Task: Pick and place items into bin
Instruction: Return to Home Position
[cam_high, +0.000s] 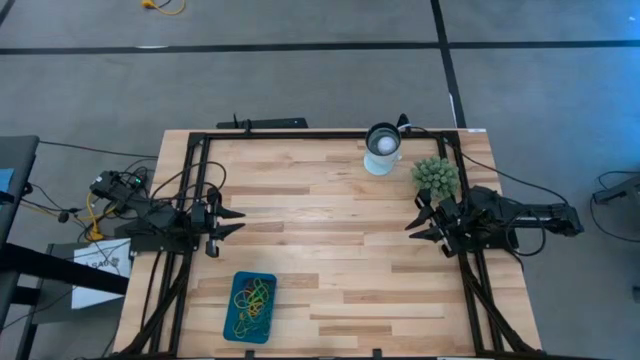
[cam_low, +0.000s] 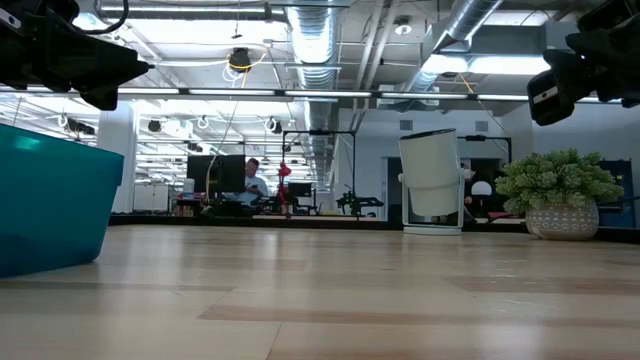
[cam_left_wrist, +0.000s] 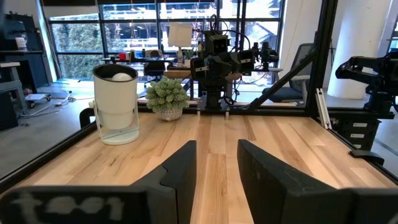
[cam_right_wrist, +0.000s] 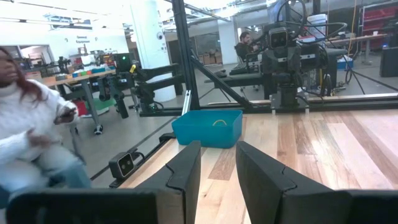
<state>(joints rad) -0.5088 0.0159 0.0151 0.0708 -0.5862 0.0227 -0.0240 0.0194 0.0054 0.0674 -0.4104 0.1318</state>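
I'm running this rig in an open-plan robotics lab in an office building. Bare silver ducts (cam_low: 310, 40) cross the ceiling over my wooden table (cam_high: 330, 250), and grey concrete floor surrounds it. Far ahead of my left gripper (cam_left_wrist: 216, 146) are tall windows (cam_left_wrist: 124, 25). Beyond my right gripper (cam_right_wrist: 217, 146) are more dark arms on a stand (cam_right_wrist: 143, 81) and a seated person (cam_right_wrist: 31, 124).

Left claw (cam_high: 243, 221) and right claw (cam_high: 413, 214) are matte black, angular, sharply tapered.

Open tabletop (cam_high: 330, 230) spans the middle; the bin (cam_high: 252, 276), white lampshade (cam_high: 382, 148) and plant (cam_high: 436, 177) stand near its edges.
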